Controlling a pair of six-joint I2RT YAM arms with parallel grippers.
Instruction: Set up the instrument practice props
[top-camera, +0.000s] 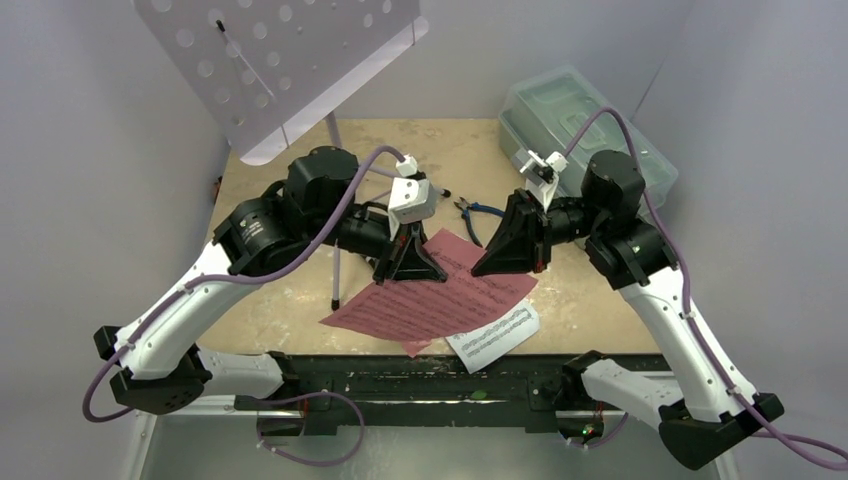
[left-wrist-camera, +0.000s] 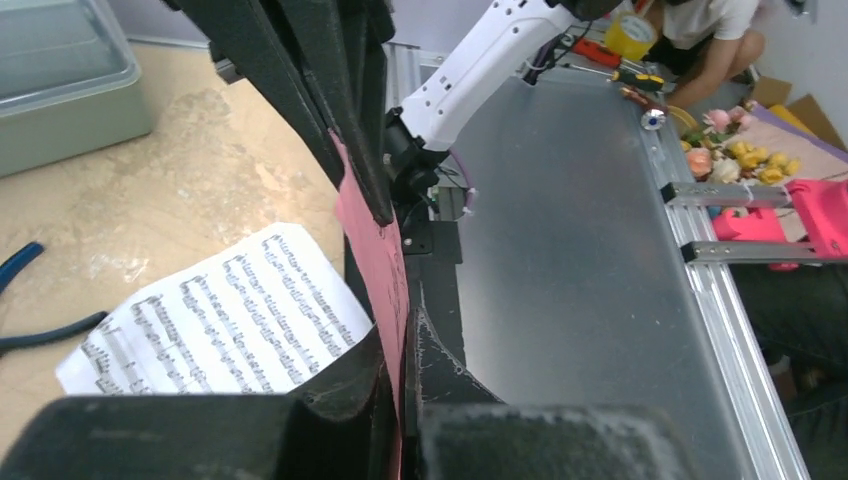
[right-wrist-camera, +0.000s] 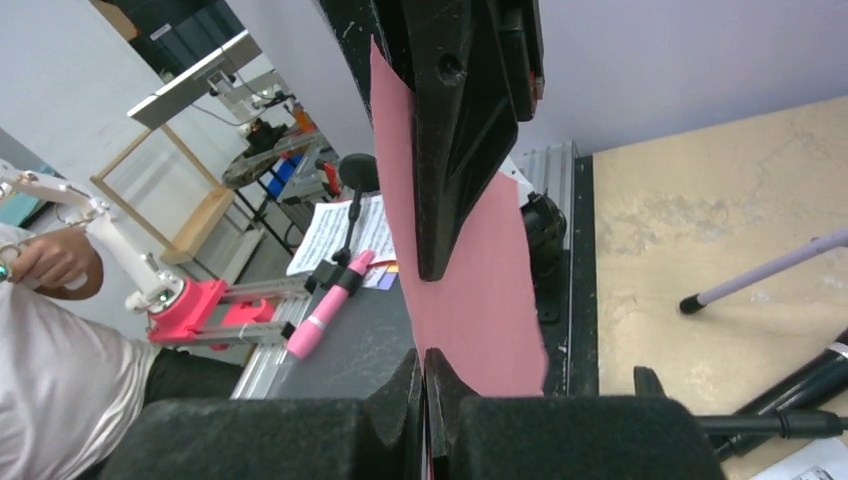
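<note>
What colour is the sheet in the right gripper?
Pink; the sheet shows best in the top external view.

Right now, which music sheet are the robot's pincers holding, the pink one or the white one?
The pink sheet: both the left pincer and right pincer pinch it, while the white sheet lies flat on the table, untouched.

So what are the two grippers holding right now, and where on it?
Both hold the pink music sheet: the two grippers pinch it close together, near its middle.
</note>
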